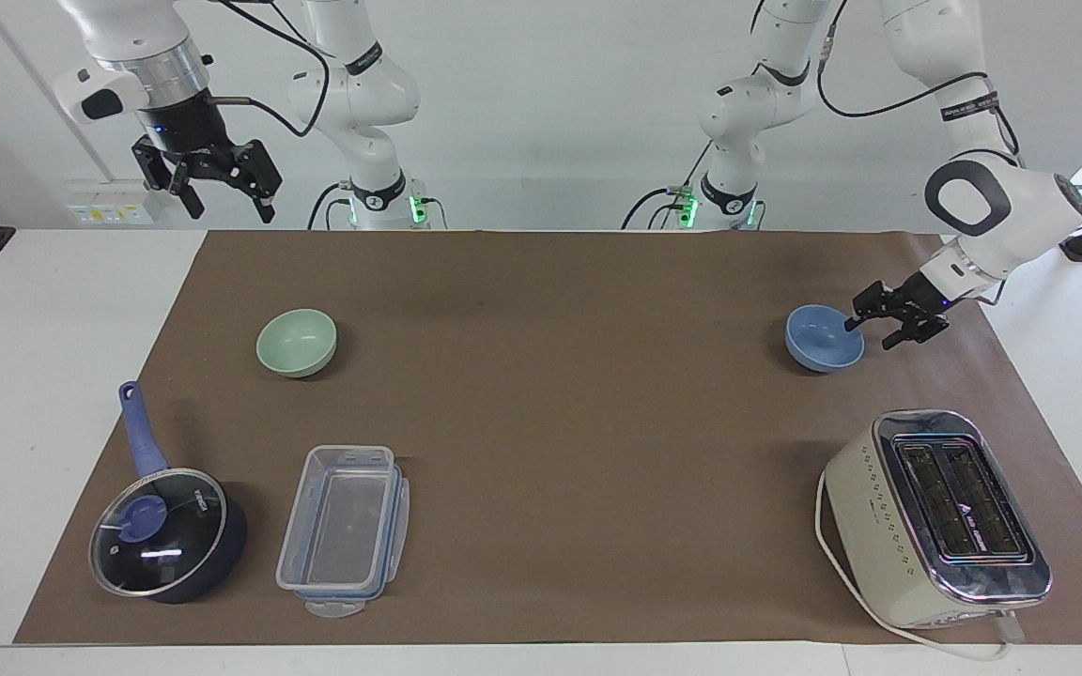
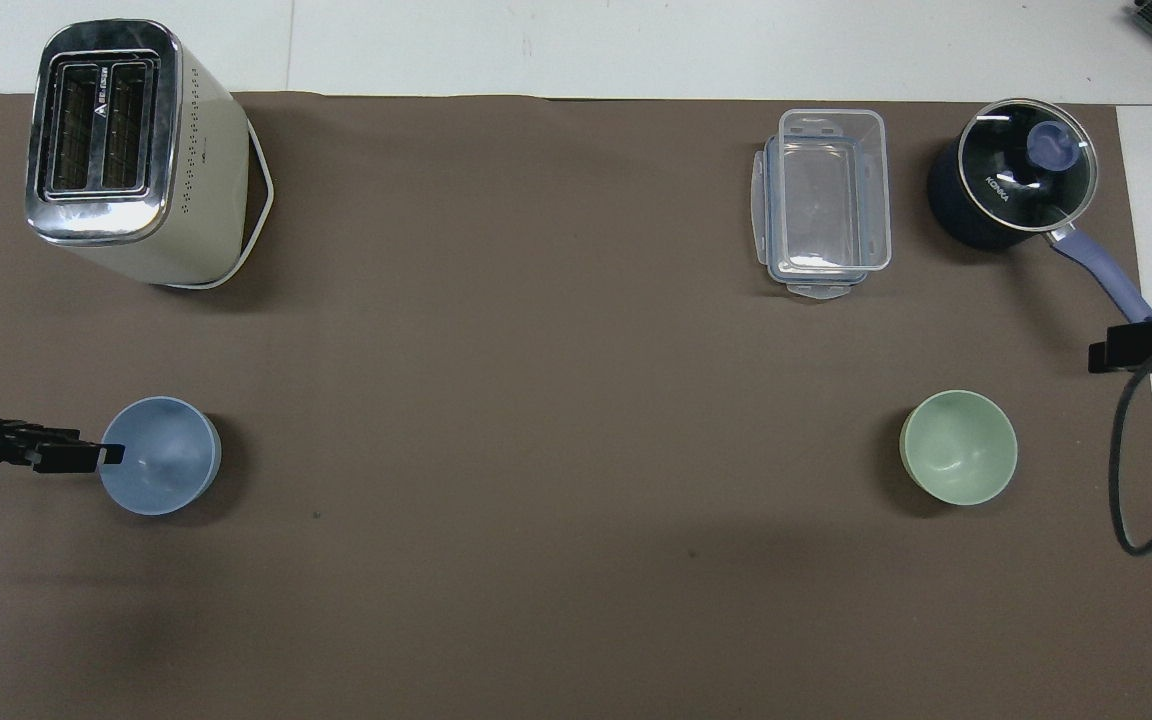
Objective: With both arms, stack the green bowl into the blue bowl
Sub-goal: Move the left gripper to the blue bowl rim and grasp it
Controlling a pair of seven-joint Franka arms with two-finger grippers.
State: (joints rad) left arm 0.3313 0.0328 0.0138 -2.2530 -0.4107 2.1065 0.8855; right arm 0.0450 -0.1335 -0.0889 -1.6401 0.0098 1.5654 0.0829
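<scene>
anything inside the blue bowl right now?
No contents: the blue bowl shows a bare inner surface. One finger of the left hand dips over its rim at the left arm's end; that finger hides a bit of the rim.

One camera sits high across the desk (image 1: 541,422), facing the robots. The other looks steeply down from above their end. Both share the whole brown mat (image 2: 536,400), half a turn apart.

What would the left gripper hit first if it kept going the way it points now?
The blue bowl: the left gripper is already at the bowl's rim on the left arm's end, one finger apparently over the rim. Whether it touches yet is unclear.
</scene>
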